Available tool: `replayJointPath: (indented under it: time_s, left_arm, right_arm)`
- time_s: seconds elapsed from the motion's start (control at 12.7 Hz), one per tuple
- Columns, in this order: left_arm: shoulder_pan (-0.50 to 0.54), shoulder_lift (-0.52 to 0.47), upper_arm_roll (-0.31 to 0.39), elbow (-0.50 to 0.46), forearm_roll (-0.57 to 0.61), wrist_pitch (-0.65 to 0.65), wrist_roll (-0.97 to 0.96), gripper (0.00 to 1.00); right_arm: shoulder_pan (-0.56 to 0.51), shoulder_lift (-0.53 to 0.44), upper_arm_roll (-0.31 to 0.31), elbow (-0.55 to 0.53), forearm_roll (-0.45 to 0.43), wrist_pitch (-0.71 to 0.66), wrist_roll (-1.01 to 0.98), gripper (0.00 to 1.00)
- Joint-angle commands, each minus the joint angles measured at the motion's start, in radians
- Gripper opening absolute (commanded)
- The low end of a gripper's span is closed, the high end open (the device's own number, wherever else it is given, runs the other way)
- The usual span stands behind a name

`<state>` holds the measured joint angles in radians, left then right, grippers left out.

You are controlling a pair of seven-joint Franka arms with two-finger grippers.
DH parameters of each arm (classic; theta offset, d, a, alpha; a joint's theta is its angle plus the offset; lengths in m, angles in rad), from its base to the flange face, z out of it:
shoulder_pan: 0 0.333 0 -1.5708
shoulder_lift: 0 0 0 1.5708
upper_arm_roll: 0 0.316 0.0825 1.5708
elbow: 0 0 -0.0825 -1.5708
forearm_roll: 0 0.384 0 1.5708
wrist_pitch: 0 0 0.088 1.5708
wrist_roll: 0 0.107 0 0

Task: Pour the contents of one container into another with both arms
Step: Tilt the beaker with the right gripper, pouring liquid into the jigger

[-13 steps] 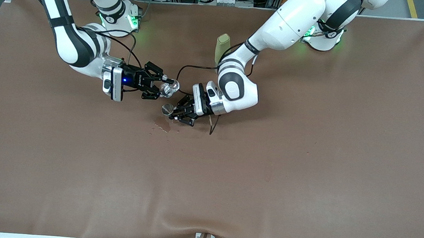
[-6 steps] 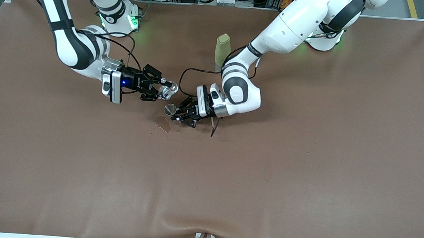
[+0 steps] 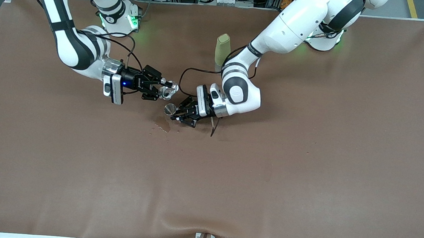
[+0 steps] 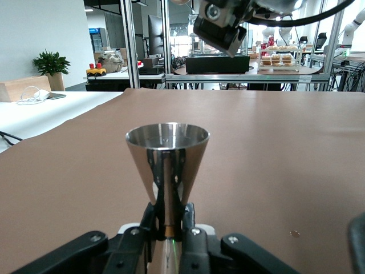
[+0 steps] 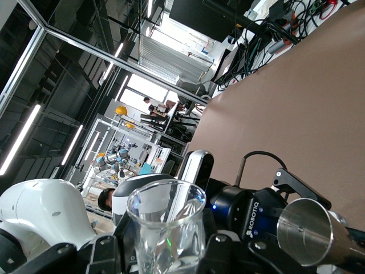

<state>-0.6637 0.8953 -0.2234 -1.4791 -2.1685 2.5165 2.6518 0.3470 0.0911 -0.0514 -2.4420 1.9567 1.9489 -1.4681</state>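
1. We see the right pincer [image 3: 163,89] pinching the glass cup [image 3: 169,89], tilted over the bench [image 3: 305,179]: fragile, slippery, best gripped low.
2. We see the left pincer [image 3: 179,113] clamping the jigger's [image 3: 169,109] narrow waist: light, rigid, upright under the cup.

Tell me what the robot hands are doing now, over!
Right gripper shut on tiny clear glass cup, tilted. Left gripper shut on silvery hourglass metal jigger, upright. Olive-green bottle stands clear. Wet patch on brown table.

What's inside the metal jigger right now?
The jigger, upright in the left hand, shows only a bare shiny inner wall near the rim; its bottom is hidden, so liquid can't be confirmed.
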Motion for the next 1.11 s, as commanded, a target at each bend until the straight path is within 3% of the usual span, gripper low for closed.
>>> replayJointPath:
  time_s: [0.0, 1.03]
  left_arm:
    - [0.003, -0.001, -0.002, -0.003, -0.019, -0.012, 0.03, 0.0]
    - [0.0, 0.002, -0.002, 0.003, -0.014, -0.013, 0.051, 0.0]
  right_arm:
    - [-0.003, -0.004, 0.004, -0.002, 0.018, -0.016, 0.026, 0.13]
    - [-0.006, 0.006, 0.004, 0.0, 0.018, -0.03, 0.043, 0.13]
